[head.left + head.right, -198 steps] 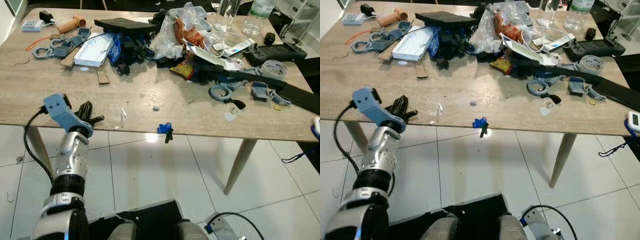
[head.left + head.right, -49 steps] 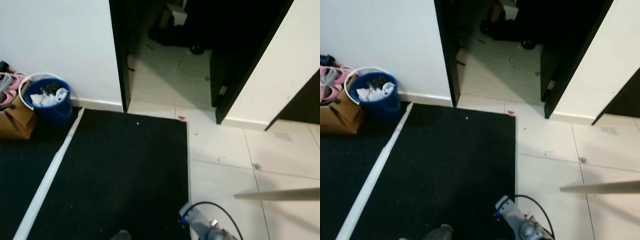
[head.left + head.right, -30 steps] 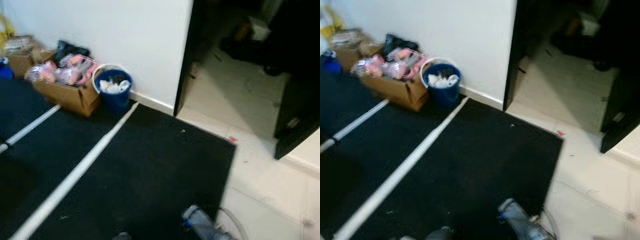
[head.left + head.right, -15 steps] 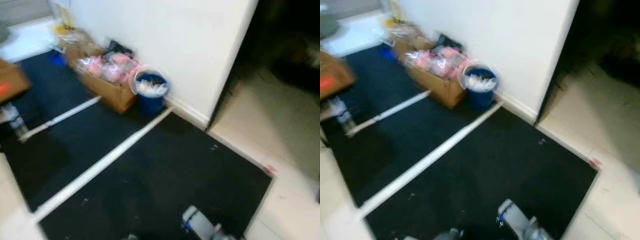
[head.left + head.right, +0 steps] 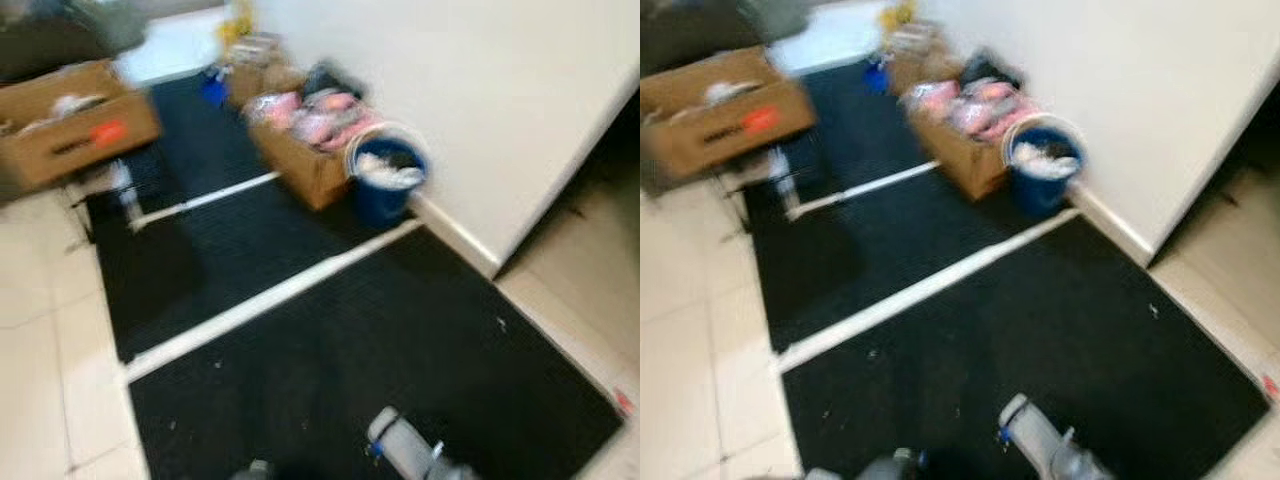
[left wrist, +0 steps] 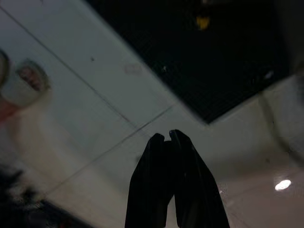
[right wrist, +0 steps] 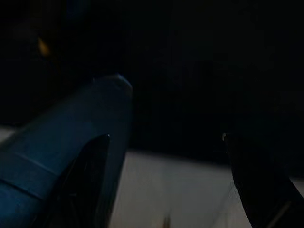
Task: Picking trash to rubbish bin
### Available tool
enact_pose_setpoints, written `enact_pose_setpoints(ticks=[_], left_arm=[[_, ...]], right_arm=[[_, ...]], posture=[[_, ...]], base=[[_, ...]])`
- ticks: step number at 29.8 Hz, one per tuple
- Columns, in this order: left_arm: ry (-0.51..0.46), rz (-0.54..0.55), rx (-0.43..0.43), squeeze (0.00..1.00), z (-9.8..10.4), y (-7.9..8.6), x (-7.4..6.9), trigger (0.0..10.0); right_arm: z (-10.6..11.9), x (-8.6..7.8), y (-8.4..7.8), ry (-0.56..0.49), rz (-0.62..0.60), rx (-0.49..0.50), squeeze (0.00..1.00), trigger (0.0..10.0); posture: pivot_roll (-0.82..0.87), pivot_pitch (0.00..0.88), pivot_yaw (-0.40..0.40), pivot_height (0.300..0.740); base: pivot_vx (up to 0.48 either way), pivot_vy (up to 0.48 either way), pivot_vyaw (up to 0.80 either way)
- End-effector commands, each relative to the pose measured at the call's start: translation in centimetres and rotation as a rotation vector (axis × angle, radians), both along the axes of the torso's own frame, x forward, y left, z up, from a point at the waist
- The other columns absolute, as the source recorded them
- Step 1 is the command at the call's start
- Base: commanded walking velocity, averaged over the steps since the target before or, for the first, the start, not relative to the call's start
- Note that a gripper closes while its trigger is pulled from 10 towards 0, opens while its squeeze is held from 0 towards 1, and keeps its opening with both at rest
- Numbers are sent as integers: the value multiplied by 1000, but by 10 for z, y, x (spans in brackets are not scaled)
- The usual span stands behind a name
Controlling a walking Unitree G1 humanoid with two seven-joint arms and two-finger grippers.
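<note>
The blue rubbish bin (image 5: 388,185) with a white rim stands on the floor against the white wall, with white crumpled trash inside. It is ahead of me and somewhat right, across a black mat (image 5: 400,350). In the left wrist view my left gripper (image 6: 167,135) is shut, its black fingers pressed together over pale floor tiles, and I see nothing between them. In the dark right wrist view my right gripper (image 7: 164,137) is open, with its fingers (image 7: 95,166) spread wide. Part of my right arm (image 5: 410,455) shows at the bottom edge. The head views are blurred.
A cardboard box (image 5: 305,150) full of pink items stands just left of the bin. A larger cardboard box (image 5: 75,130) lies at the far left. White strips (image 5: 270,295) cross the black mat. A tape roll (image 6: 19,85) lies on the tiles in the left wrist view.
The camera has kept swinging left, so the bin and pink-filled box sit further right in the picture. The large cardboard box and the pale tiles have come into view on the left.
</note>
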State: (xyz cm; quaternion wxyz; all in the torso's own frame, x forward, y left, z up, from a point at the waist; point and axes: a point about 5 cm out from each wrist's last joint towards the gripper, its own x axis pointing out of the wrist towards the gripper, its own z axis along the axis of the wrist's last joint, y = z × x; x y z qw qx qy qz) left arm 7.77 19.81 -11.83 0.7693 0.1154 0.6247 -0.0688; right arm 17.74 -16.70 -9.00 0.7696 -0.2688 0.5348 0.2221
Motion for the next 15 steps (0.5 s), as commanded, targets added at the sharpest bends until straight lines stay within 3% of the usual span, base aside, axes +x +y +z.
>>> enact_pose_setpoints(ticks=[1, 15], left_arm=[[1, 17, 8, 0, -1, -1, -7, 10000], [-48, 101, 75, 0, -1, 3, -7, 10000]], right_arm=[[-7, -18, -5, 61, -11, -10, 0, 10000], [-7, -18, -5, 64, -2, -9, 0, 10000]], posture=[[63, 130, -19, 740], [68, 132, -20, 740]], base=[[0, 0, 788], [0, 0, 788]])
